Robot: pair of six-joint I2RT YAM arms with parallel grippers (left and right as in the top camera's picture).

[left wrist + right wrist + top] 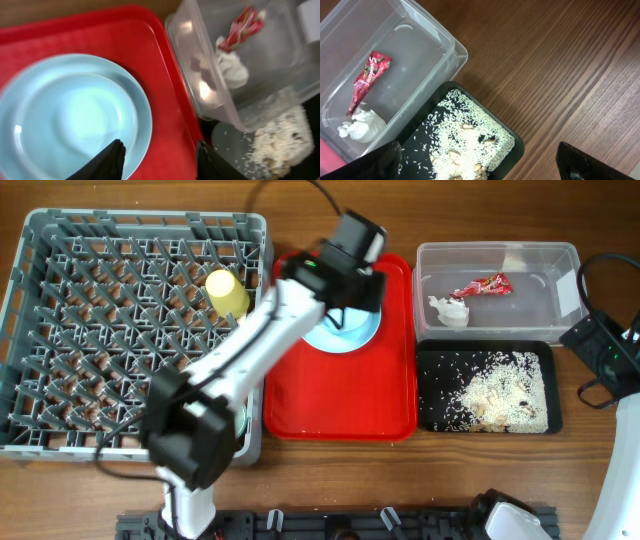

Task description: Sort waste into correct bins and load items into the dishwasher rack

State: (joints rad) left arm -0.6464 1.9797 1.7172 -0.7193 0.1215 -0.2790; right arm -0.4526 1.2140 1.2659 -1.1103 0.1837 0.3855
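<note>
While the left gripper [160, 146] narrows, seemingly empty, above the plate [70, 115], right gripper [477, 159] gapes.

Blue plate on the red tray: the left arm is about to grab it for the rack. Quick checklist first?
1. The left gripper open: ok.
2. Rim of the light blue plate between the fingers: ok in the left wrist view.
3. Fingers low enough to grip: cannot tell.
4. Plate bare of scraps: ok.
5. Free pegs in the dishwasher rack: ok; only the yellow cup shows there.
6. Path clear of the right gripper: ok, it is open, off by the black tray.
</note>
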